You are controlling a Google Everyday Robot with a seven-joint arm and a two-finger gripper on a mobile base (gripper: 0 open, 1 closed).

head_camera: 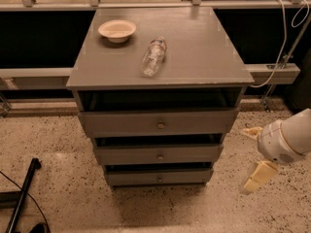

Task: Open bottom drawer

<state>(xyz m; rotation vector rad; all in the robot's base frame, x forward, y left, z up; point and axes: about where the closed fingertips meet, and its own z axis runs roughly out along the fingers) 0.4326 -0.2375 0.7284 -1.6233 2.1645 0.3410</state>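
My gripper (254,155) hangs, cream fingers spread wide, right of the slim grey wooden bottom drawer (136,177), not touching.

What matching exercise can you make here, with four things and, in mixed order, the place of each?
Things:
1. bowl
2. bottle
3. bottom drawer
4. hand

Places:
a. lowest of the three fronts
b. beside the cabinet, at the picture's right, low above the floor
c. cabinet top, far left part
d. cabinet top, middle, lying on its side

Pairs: 1-c, 2-d, 3-a, 4-b.
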